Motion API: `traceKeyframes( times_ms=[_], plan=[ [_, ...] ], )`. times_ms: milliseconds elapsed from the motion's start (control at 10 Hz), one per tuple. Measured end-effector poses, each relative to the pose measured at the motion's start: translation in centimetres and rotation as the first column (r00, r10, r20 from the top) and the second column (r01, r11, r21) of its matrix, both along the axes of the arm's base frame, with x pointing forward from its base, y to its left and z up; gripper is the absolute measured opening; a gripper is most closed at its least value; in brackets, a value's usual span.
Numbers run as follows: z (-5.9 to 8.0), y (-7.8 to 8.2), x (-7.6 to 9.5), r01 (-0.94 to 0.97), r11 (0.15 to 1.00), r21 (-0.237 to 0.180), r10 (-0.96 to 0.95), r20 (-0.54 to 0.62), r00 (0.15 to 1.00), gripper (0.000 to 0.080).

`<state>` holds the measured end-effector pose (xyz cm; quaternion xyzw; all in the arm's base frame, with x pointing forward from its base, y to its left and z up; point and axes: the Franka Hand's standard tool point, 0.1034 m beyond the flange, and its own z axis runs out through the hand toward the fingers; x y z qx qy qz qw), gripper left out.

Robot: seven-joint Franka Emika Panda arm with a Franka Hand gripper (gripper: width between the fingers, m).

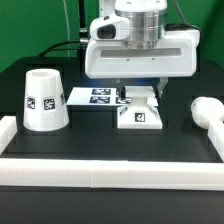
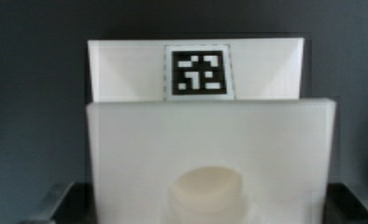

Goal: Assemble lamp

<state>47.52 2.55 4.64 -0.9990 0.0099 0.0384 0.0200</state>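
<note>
The lamp base (image 1: 140, 117) (image 2: 199, 140) is a white square slab sitting near the middle of the black bench (image 1: 100, 145), directly under me. It has no real long axis. In the exterior view one black-and-white tag faces the camera, and the wrist view shows a second tag on its far part and a round socket in its near part. My gripper (image 1: 138, 92) is down over it with a finger on either side. The fingers press on the slab.

The marker board (image 1: 98, 97) lies just beside the base, toward the exterior view's left. Further left the shade (image 1: 45, 100) stands upright, wide end down and opening up. The bulb (image 1: 206, 110) lies on its side well apart at the exterior view's right, with its rounded end toward the base. White border rails (image 1: 110, 178) edge the bench.
</note>
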Motion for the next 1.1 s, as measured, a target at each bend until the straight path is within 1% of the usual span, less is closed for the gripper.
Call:
traceKeyframes(
  times_ms=[200,400,500,600,900,1100],
  plan=[
    [0.1,1.6,3.6,-0.015,1.000,0.008,0.015,0.037,0.999,0.0534],
    [0.1,3.0,6.6,-0.025,1.000,0.014,0.024,0.056,0.998,0.0534],
    [0.1,3.7,8.4,-0.032,0.999,0.018,0.031,0.060,0.998,0.0534],
    [0.2,4.2,9.9,-0.036,0.999,0.021,0.035,0.072,0.997,0.0534],
    [0.2,4.9,12.7,-0.034,0.999,0.027,0.031,0.108,0.994,0.0534],
    [0.3,5.3,14.2,-0.037,0.999,0.030,0.032,0.127,0.991,0.0534]
  ],
)
